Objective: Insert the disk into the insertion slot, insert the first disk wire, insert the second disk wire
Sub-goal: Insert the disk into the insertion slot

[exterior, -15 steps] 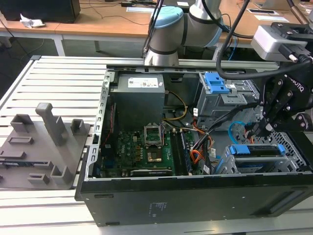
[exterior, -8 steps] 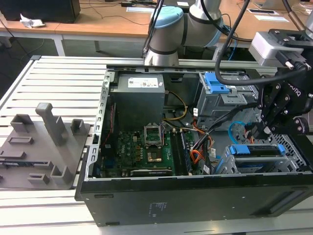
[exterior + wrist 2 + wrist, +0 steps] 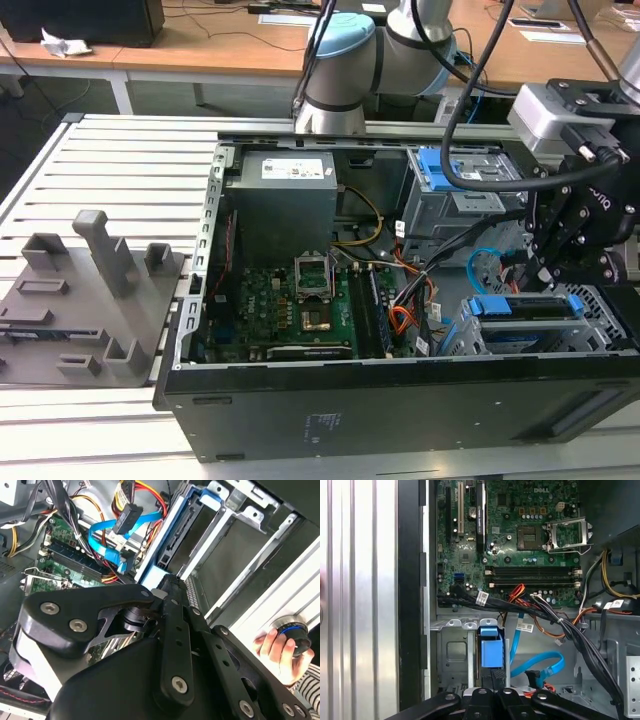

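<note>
Gripper [image 3: 497, 674] pinching narrow, tips sitting at blue end of disk [image 3: 525, 308] — disk standing in insertion slot [image 3: 465, 340]. Looks like seating step — best pushing straight along slot, going slow, not tilting, staying off second disk wire [image 3: 540, 662] curling just beside.

Disk [image 3: 525, 307] seated in the insertion slot [image 3: 458, 340]
Blue-framed, it stands on edge in the grey cage; the light blue second disk wire [image 3: 483, 262] loops beside it.

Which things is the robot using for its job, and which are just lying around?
Job: disk, insertion slot, light blue cable, red-orange wire bundle, claw.
Lying about: grey plastic rack, crumpled paper, green circuit board.
</note>
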Controlling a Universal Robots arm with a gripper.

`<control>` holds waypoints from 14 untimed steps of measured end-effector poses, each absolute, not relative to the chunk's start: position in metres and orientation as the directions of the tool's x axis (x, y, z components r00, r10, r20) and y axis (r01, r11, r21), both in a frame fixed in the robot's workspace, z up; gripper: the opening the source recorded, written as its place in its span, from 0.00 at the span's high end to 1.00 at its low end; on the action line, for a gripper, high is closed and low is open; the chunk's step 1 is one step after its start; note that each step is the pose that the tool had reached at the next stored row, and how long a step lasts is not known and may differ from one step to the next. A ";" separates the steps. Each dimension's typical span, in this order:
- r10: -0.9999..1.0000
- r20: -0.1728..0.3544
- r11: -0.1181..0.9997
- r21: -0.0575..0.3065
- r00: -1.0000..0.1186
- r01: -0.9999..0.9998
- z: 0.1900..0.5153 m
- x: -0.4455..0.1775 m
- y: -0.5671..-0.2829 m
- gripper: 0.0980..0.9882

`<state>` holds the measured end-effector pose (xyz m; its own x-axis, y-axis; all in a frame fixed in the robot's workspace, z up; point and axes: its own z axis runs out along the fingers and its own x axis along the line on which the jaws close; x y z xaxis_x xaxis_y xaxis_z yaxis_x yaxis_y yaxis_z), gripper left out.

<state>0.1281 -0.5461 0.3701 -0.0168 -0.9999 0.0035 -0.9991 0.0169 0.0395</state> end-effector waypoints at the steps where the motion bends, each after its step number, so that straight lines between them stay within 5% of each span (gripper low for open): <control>1: -1.000 0.004 0.017 0.040 -0.017 -0.999 0.369 0.131 -0.546 0.99; 14: -1.000 0.003 0.017 0.040 -0.017 -0.999 0.365 0.141 -0.546 0.99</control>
<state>0.1414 -0.5461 0.3652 -0.0168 -0.9999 0.0033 -0.9991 0.0169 0.0397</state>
